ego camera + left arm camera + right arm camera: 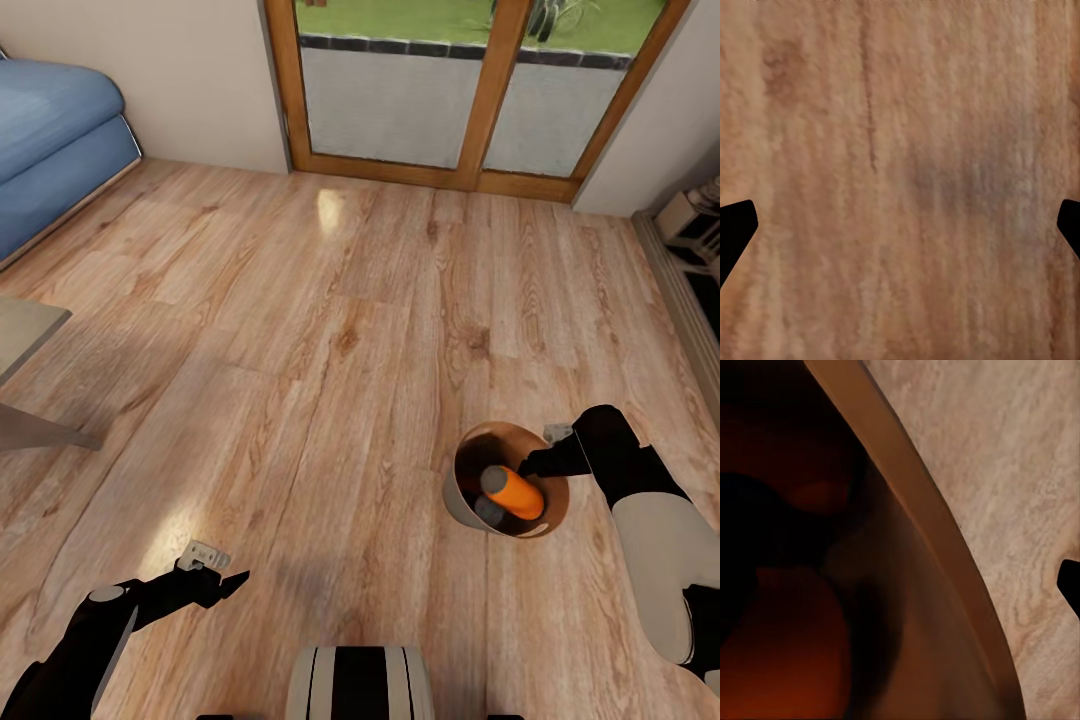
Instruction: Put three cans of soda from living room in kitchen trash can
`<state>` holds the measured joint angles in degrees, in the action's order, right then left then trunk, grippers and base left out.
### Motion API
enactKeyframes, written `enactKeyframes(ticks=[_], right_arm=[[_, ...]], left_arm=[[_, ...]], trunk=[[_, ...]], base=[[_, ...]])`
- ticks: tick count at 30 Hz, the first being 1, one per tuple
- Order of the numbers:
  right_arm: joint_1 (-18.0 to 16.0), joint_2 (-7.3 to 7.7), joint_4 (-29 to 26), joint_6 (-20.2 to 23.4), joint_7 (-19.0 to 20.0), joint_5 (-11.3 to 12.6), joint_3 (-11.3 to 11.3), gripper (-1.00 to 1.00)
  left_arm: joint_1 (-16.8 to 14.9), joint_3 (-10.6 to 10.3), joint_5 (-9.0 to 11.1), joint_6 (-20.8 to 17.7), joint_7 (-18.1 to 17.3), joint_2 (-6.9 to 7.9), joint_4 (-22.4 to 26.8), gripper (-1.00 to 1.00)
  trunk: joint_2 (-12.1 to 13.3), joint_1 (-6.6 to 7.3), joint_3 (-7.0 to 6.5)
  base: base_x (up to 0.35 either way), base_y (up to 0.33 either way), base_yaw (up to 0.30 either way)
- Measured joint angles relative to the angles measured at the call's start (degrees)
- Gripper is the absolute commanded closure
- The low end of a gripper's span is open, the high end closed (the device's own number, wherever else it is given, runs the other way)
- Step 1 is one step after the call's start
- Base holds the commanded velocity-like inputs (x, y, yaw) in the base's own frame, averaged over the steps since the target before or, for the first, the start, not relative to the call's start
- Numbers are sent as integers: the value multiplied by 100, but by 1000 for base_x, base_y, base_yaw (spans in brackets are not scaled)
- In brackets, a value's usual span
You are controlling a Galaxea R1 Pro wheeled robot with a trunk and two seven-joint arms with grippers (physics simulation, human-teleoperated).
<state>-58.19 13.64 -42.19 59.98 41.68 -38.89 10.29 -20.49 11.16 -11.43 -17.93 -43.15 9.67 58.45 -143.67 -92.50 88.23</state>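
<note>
The right gripper point(535, 462) is pinching the bin's point(460, 505) rim at 2 o'clock on the floor point(330, 330). Two cans are lying inside it: one orange can point(518, 493), one dark can point(488, 511). The left gripper point(222, 578) is hanging wide open, holding nothing.

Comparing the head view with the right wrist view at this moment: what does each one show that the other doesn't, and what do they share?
Head view alone: the blue sofa, the wood-framed glass doors, the left gripper over bare planks, and an orange can of soda lying inside the tash can, the right gripper at its rim.

Right wrist view alone: a close look down the bin's dark brown-orange inner wall; its contents are too dim to identify.

Shared: the bin's rim and the wood floor.
</note>
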Motion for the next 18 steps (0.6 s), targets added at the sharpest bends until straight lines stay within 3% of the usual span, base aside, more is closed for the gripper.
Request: enactKeyframes(ticks=[18], right_arm=[[1, -8, 0, 2, 6, -3, -1, -100]], left_arm=[[1, 0, -8, 0, 0, -74, 0, -100]], trunk=[[0, 0, 0]], base=[[0, 0, 0]])
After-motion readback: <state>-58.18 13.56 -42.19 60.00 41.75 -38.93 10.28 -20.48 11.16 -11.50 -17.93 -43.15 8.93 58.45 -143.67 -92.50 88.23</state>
